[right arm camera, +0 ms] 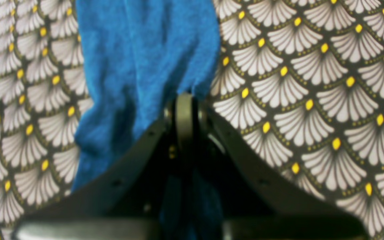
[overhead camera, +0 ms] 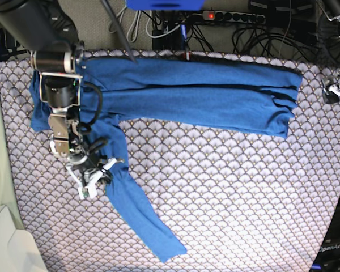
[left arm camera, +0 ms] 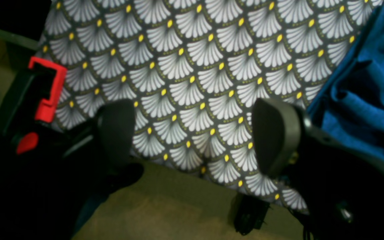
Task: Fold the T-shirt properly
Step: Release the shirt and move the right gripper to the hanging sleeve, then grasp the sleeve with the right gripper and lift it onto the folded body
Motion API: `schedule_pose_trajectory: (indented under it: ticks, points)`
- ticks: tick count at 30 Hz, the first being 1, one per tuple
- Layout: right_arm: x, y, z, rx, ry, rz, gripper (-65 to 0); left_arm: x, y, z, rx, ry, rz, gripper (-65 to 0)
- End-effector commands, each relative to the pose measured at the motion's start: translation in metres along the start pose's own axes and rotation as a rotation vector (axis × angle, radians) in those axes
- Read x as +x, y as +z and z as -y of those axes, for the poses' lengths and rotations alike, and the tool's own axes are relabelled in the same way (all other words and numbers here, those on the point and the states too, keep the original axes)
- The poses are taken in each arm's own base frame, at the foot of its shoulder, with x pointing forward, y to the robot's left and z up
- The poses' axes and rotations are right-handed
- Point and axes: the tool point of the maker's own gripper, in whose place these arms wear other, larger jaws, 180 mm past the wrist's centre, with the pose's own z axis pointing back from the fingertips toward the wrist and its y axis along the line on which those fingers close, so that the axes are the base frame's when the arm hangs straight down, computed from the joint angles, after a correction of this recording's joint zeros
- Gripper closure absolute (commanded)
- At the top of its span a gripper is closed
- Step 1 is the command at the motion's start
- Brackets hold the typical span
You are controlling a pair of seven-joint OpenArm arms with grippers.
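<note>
Fabric fills the left wrist view: the scallop-patterned cloth (left arm camera: 192, 76) covers most of the frame, and a bunched edge of the blue T-shirt (left arm camera: 368, 96) lies over it at the right. The left gripper (left arm camera: 193, 136) hangs above the bare cloth with its two dark pads well apart, released and holding nothing. A black and red clamp (left arm camera: 40, 100) sits at the cloth's edge on the left, with a tan floor (left arm camera: 165, 203) below it.

Right wrist view: the right gripper (right arm camera: 184, 110) is clenched, its pads pressed together at the frame's centre on a pinch of the T-shirt (right arm camera: 138, 66). The blue fabric runs from the top of the frame down to the pads and puckers there.

Base view: the T-shirt (overhead camera: 192, 96) lies folded lengthwise across the upper part of the cloth (overhead camera: 226, 192), with one sleeve trailing diagonally toward the lower centre. The right arm reaches down from the upper left, its gripper (overhead camera: 90, 175) at the upper end of that sleeve. No containers show.
</note>
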Motion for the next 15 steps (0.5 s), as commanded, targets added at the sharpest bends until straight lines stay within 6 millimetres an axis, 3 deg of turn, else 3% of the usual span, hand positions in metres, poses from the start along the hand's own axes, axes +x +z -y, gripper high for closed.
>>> schedule_pose_trajectory:
  ticks: [1,4,8,15]
  points:
    - [0.021,0.005,0.002,0.0,0.021,0.058,0.0,0.02,0.008,-0.007,0.017,-0.014,0.056,-53.2]
    - [0.039,0.023,-0.003,-0.016,0.084,0.099,0.0,0.02,0.008,-0.007,0.017,-0.014,0.056,-53.2]
    - [0.057,0.045,-0.025,-0.009,0.139,0.145,0.0,0.021,0.008,-0.007,0.017,-0.015,0.058,-53.2]
    - [0.056,0.09,-0.079,0.073,0.233,0.156,0.0,0.021,0.007,-0.006,0.014,-0.017,0.057,-53.2]
